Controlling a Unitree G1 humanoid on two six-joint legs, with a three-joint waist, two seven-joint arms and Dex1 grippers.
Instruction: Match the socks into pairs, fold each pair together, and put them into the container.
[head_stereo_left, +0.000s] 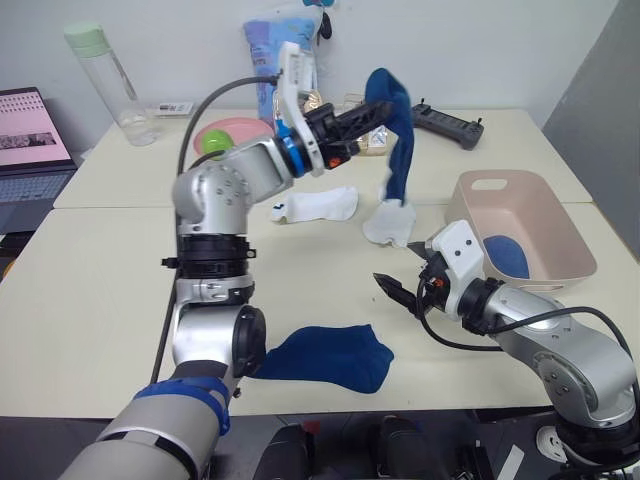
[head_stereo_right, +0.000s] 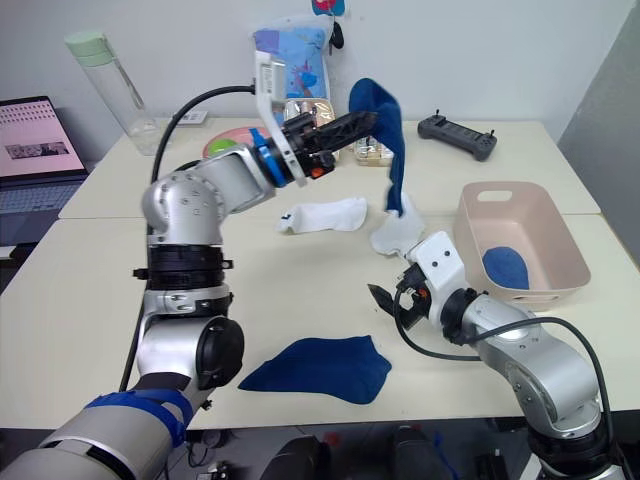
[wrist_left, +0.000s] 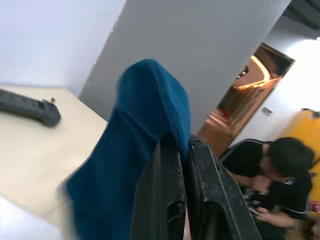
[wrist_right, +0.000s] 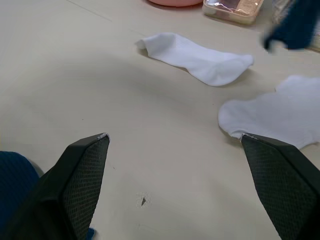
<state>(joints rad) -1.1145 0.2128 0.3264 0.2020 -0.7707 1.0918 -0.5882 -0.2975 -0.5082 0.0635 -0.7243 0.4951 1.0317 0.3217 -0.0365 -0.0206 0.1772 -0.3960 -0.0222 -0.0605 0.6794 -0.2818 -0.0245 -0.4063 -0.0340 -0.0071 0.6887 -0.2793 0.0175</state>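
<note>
A blue sock (head_stereo_left: 395, 130) is held aloft by the left gripper (head_stereo_left: 372, 112), clamped on it; the right gripper (head_stereo_left: 400, 285) is spread wide near two white socks (head_stereo_left: 318, 206), beside the pink container (head_stereo_left: 560, 262).

The container's (head_stereo_left: 560, 262) near wall hides part of the blue sock (head_stereo_left: 507, 255) inside (its shape unclear).

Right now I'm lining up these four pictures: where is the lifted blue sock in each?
Left eye: lifted blue sock hangs from left gripper.
Right eye: upper middle.
Left wrist: centre, clamped.
Right wrist: blue blur.
Shared landmark: white sock.
</note>
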